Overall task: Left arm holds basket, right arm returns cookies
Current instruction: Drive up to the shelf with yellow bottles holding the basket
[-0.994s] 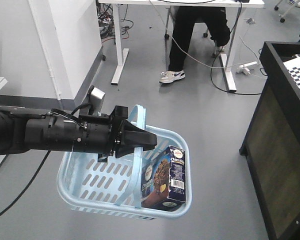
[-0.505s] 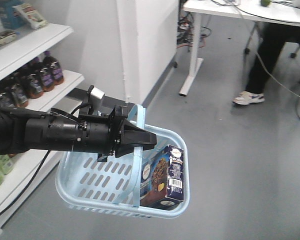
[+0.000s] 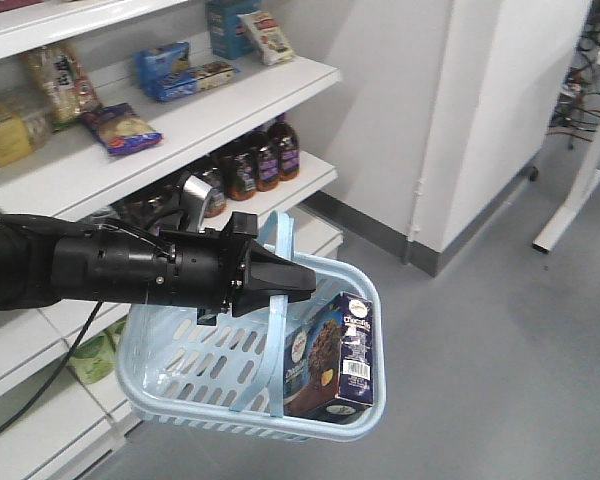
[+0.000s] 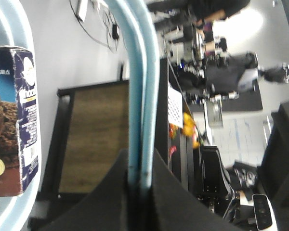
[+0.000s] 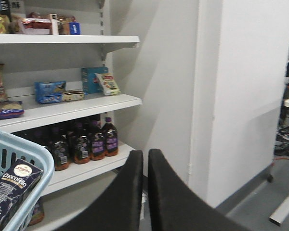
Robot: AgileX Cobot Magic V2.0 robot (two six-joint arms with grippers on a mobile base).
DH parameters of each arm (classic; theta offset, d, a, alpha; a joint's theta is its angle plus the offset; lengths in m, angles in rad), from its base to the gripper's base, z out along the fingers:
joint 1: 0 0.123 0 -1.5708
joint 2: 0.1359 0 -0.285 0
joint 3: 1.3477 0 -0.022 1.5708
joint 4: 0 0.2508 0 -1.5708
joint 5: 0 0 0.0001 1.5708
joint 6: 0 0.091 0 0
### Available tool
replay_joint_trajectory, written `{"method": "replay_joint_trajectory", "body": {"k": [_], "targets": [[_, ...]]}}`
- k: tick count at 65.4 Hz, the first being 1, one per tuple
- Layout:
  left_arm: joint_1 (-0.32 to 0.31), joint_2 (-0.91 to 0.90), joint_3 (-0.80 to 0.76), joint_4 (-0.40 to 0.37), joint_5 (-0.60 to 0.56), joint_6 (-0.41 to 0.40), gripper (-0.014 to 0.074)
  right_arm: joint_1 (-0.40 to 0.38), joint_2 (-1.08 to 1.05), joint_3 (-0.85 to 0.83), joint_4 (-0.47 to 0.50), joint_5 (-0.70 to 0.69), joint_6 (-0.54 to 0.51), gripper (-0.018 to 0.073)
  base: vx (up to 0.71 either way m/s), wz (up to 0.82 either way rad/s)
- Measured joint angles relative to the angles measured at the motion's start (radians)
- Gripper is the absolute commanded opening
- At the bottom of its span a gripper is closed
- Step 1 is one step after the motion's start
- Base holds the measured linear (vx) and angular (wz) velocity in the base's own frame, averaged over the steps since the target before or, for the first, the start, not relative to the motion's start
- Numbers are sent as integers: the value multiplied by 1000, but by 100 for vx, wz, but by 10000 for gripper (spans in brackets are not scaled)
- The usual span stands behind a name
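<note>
Pale blue plastic is what the left gripper [image 3: 278, 280] has hold of. Its 2 pointed fingers are pinched tight on the hoop handle [image 4: 137, 72] of the basket [image 3: 180, 365], which hangs from the left arm [image 3: 100, 265] in front of the white shelves [image 3: 230, 95]. The cookies [image 3: 330, 355], a dark navy carton, stand upright inside the basket at the end away from the shelves, against its wall. The right gripper [image 5: 145, 155] is off to one side, its 2 fingers almost together with only a slit between them and nothing in it.

The carton has not yet been picked, so the step in hand looks like the approach to the shelf. The basket hangs from 1 thin hoop and may swing, so the left arm should hold it level and quiet. The right gripper should open wider than the carton's narrow side and come down from above, clear of the handle. It should close across the narrow faces near the top. The shelf with the snack packets [image 3: 180, 70] seems a likelier home than the row of dark bottles [image 3: 250, 165].
</note>
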Motion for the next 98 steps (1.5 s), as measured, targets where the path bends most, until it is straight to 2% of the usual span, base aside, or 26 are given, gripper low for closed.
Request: {"method": "replay_joint_trajectory", "body": {"k": [64, 98], "targets": [[1, -1, 0, 0, -5, 0, -3, 0, 0, 0, 0, 0, 0, -6, 18, 69], [1, -2, 0, 1, -6, 0, -3, 0, 0, 0, 0, 0, 0, -6, 12, 31]]}}
